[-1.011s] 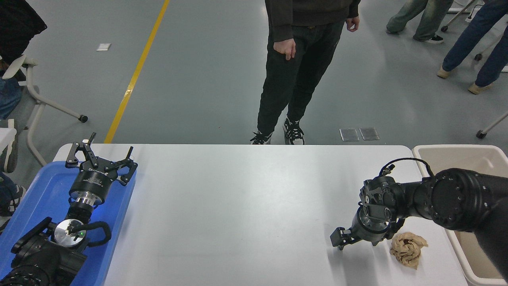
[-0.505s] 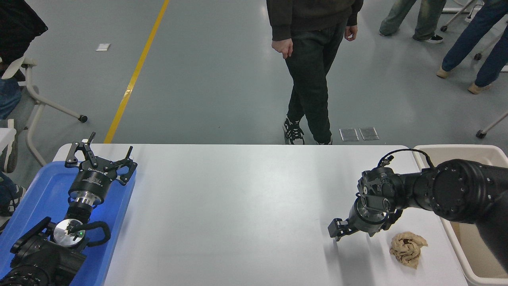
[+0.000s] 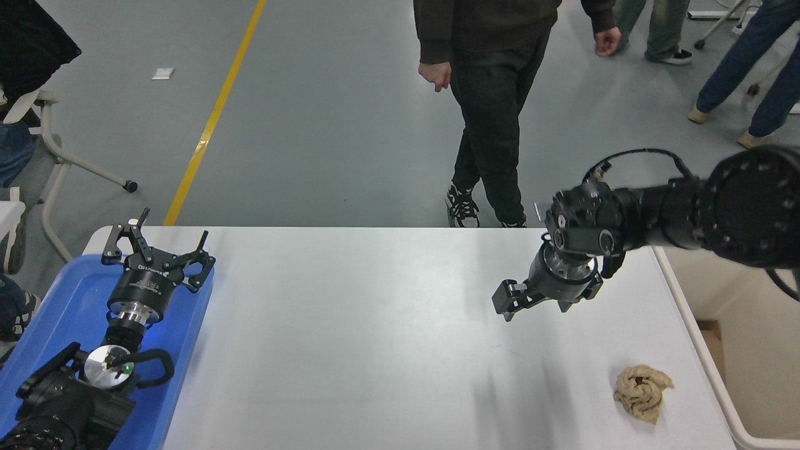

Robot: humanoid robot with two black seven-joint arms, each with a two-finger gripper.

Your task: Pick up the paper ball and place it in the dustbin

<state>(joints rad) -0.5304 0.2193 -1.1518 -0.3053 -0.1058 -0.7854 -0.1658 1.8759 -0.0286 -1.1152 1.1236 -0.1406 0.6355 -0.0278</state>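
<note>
**Q:** Paper ball (image 3: 642, 392) first: does the right gripper (image 3: 537, 301) have it?

**A:** No. The claw holds nothing. It hangs above the table's far right part, pointing down and to the left, with one finger block plainly visible at its left end. The other side is tucked under the wrist, so I cannot tell how wide the claw stands.

**Q:** And where is the ball in relation to it?

**A:** Well apart, nearer the camera and a little to the right. The tan wad lies on the white table (image 3: 350, 325) close to its right edge, untouched.

**Q:** What about the dustbin (image 3: 712, 375)?

**A:** It stands just beside the table's right edge, cream-coloured, only its left rim and part of the inside in view. The ball is near that rim but still on the tabletop.

**Q:** So how much of the job is done?

**A:** By my reading, none of it. The ball is neither gripped nor lifted, and nothing of it is in the bin. Reaching down to the wad, closing on it, carrying it over the rim and letting go all remain.

**Q:** Anything else around?

**A:** The left gripper (image 3: 159, 250) is parked at the lower left over a blue tray (image 3: 56, 306), fingers spread. A person (image 3: 494, 94) stands beyond the far edge.
</note>
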